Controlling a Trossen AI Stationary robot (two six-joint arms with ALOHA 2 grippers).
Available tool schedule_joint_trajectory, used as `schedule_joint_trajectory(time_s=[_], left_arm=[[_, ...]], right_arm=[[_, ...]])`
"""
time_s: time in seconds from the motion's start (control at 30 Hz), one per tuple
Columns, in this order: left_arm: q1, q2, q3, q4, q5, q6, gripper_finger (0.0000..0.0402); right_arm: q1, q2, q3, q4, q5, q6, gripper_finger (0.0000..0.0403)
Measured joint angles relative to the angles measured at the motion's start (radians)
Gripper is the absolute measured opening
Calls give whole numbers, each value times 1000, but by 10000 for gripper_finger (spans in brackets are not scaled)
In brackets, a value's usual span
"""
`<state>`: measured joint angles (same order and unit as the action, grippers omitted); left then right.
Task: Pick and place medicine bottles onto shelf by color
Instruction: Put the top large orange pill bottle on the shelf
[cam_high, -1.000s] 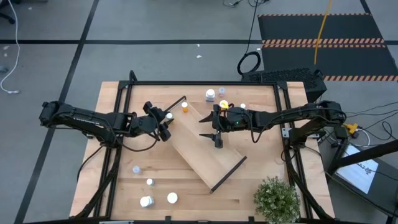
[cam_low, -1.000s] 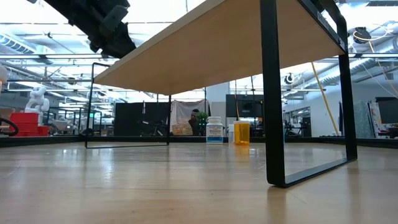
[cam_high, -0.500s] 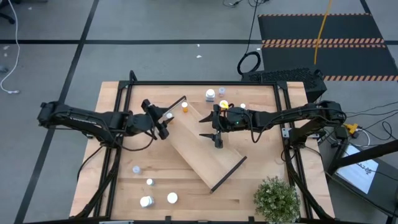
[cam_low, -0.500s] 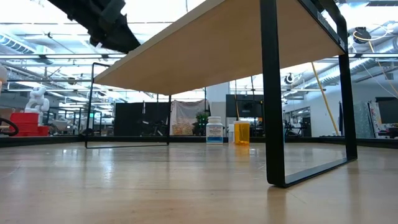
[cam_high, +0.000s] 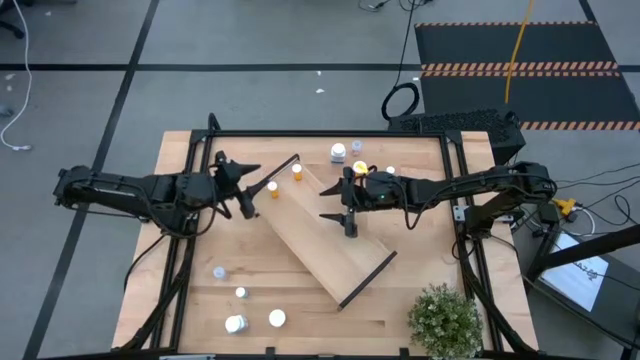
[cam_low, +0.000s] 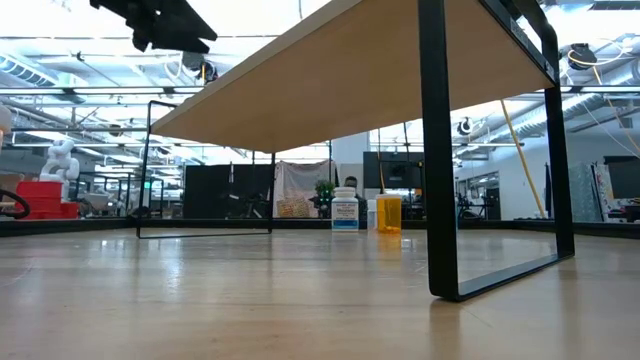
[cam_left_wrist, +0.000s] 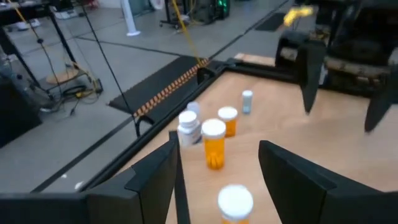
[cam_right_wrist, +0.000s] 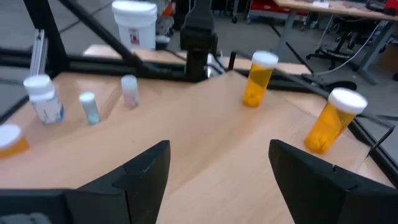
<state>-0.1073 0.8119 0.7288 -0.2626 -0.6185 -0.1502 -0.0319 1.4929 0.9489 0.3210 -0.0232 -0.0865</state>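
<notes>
- Left gripper (cam_high: 254, 190): hovers just off the shelf's (cam_high: 335, 235) end nearest the left arm. Jaws wide, nothing in them.
- Orange bottle (cam_high: 271, 187): upright on the shelf top, just ahead of the left jaws and at that shelf end. My read: it's just been placed, and the left gripper is backing away.
- Risk: it's tall and narrow. If one finger catches it on the way out, it tips and rolls off the shelf, which the low view shows standing on legs.
- Risk: the dark end wall (cam_high: 282, 166) stands right by the bottle. A low retreat path would clip it.
- Right gripper (cam_high: 338, 222): above the middle of the shelf. Jaws wide and empty, apparently waiting.
- Risk: if the left arm places mid-shelf, the two arms could collide there.
- Second orange bottle (cam_high: 297, 171): a little further along the same shelf end. A wide sweep could knock it over.
- Cluster behind the shelf: white bottle (cam_high: 338, 153), with smaller ones near it.
- Pale bottles (cam_high: 235, 323): a loose group well apart from the shelf, towards the bench's front left.
- I see only the two orange bottles on the shelf top, so the sorting looks barely begun. Mixed colours near the shelf could end up grouped wrongly.
</notes>
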Motion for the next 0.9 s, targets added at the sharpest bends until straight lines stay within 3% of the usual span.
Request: schedule_joint_trajectory(time_s=[0.2, 0.43, 0.6, 0.77, 0.9], left_arm=[[-29, 0, 0, 5, 18, 19, 230], [-66, 1, 0, 55, 19, 41, 230], [-114, 1, 0, 109, 19, 62, 230], [-172, 1, 0, 188, 19, 109, 230], [-214, 1, 0, 220, 19, 122, 230]], right_arm=[[0, 0, 0, -5, 7, 3, 270], [0, 0, 0, -26, 128, 88, 270], [0, -9, 0, 9, 123, 180, 270], [0, -82, 6, 84, 52, 282, 270], [1, -141, 5, 53, 82, 292, 270]])
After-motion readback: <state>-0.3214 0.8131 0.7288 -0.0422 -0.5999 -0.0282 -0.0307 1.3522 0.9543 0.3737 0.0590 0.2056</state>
